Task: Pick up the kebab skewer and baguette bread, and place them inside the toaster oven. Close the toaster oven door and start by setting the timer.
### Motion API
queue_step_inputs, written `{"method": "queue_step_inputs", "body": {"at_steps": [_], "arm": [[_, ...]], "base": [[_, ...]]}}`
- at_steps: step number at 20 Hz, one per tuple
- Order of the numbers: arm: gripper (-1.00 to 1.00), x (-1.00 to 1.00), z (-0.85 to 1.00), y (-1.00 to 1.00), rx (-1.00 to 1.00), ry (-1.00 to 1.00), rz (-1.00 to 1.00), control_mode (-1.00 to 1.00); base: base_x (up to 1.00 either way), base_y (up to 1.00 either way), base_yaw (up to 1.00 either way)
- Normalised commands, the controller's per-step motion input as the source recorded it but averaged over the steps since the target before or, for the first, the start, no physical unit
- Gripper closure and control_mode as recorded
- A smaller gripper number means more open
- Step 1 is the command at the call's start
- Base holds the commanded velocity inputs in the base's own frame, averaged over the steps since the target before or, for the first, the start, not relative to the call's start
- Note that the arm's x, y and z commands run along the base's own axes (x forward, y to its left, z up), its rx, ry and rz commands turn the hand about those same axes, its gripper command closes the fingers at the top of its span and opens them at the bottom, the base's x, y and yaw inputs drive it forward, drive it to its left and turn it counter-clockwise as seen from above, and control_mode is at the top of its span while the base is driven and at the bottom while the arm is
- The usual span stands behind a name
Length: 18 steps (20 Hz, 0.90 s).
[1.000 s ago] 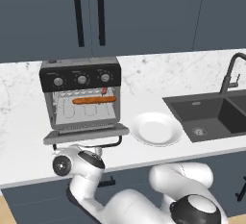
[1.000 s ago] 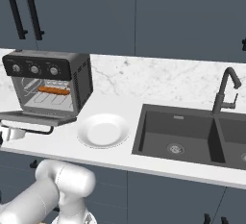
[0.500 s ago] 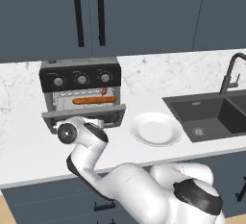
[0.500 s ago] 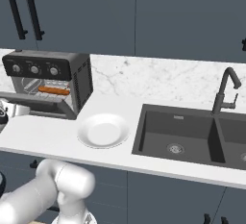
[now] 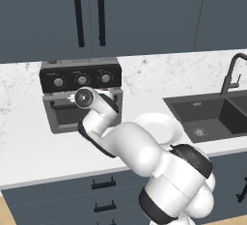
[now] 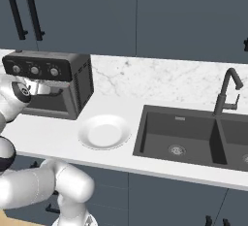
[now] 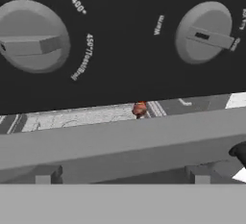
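Marble counter; toaster oven door nearly shut; fingers state unclear

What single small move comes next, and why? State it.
Probably push the dark grey drop-down toaster oven door the last bit shut. The hand view shows a gap under the black control panel, with an orange bit of food visible through it. The round silver knobs come after that.
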Motion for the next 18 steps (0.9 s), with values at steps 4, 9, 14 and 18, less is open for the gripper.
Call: {"method": "queue_step_inputs", "body": {"at_steps": [4, 9, 14, 18], "arm": [[-1.00, 0.65, 0.00, -0.59, 0.00, 0.00, 0.00, -1.00], [-1.00, 0.51, -0.07, -0.49, 0.00, 0.01, 0.00, -1.00], [-1.00, 0.64, -0.22, -0.44, 0.00, 0.07, 0.00, -1.00], [-1.00, 0.09, 0.06, -0.41, 0.00, 0.07, 0.00, -1.00]], "base": [[0.00, 0.00, 0.00], [0.00, 0.00, 0.00], [0.00, 0.00, 0.00], [0.00, 0.00, 0.00]]}}
